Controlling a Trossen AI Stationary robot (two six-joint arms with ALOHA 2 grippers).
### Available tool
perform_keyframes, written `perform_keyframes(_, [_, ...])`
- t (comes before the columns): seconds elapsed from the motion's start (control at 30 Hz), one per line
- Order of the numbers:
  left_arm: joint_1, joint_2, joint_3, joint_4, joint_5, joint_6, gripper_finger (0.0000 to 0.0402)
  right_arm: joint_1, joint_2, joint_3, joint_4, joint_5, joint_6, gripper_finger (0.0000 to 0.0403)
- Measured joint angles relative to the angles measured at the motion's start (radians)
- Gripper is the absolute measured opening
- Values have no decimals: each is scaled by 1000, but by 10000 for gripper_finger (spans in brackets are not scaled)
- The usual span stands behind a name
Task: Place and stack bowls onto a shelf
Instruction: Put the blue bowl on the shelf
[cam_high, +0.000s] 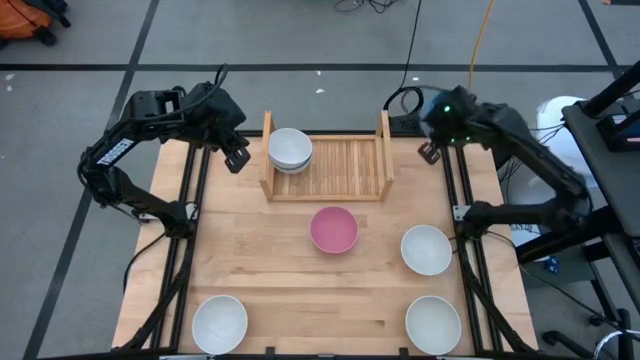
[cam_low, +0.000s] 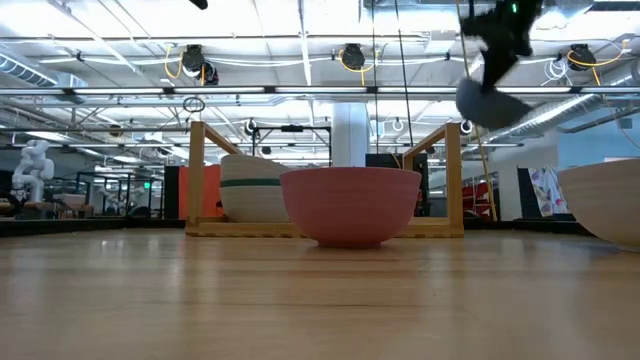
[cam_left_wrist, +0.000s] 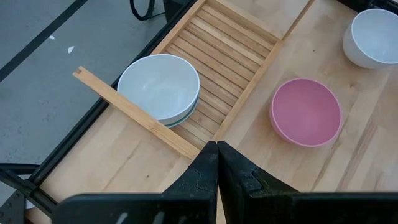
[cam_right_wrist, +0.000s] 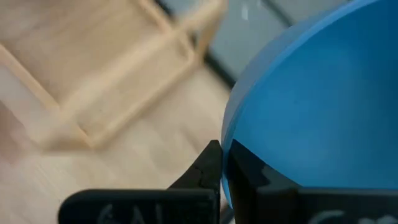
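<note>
The blue bowl (cam_right_wrist: 311, 106) is the thing in hand: the right gripper (cam_right_wrist: 222, 163) has its jaws pinched shut on the bowl's rim, and in the low view the bowl (cam_low: 490, 100) hangs tilted in the air, above and just outside the shelf's (cam_high: 340, 170) right side board. From overhead it is hidden under the arm, so exactly how far it stands from the board I cannot say.

On the shelf, a short stack of bowls (cam_high: 290, 150) already sits at the left end, a white one on top with a teal band showing beneath it in the low view; the right half of the slatted base is bare. The pink bowl (cam_high: 334, 229) rests on the table just in front of the shelf, and three white bowls (cam_high: 426, 249) lie farther out, two toward the right side and one at the near left corner.

The left gripper (cam_high: 236, 158), jaws closed and holding nothing, hangs just beside the shelf's left board.

The risks, as I judge them: the hold is only a rim pinch on a tilted bowl (a small purchase for its weight), so a quick swing could let it rotate or slip free. The upright right board lies between the bowl and the open slats, and too low a path would knock the bowl against it. Releasing while tilted could leave it rocking or rolling on the slats.
</note>
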Motion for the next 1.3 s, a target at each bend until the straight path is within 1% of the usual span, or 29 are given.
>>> perform_keyframes(0.1, [0,0,0,0,0,0,6,53,26,139,1,0,-5,0])
perform_keyframes(0.27, [0,0,0,0,0,-6,6,143,116,331,0,0,-34,0])
perform_keyframes(0.37, [0,0,0,0,0,-23,6,198,188,405,1,0,-73,0])
perform_keyframes(0.5, [0,0,0,0,0,-24,6,273,298,472,6,0,-136,0])
perform_keyframes(0.67, [0,0,0,0,0,-25,6,336,416,531,43,3,-191,0])
perform_keyframes(0.83, [0,0,0,0,0,-27,6,373,507,536,50,-2,-218,0])
perform_keyframes(0.97, [0,0,0,0,0,-27,6,401,571,536,6,-4,-257,0])
perform_keyframes(1.0, [0,0,0,0,0,-27,6,408,585,536,-2,-7,-268,0])
perform_keyframes(1.13, [0,0,0,0,0,-30,6,431,637,537,-14,-78,-287,0])
perform_keyframes(1.3, [0,0,0,0,0,-30,6,439,703,537,-19,-84,-300,0])
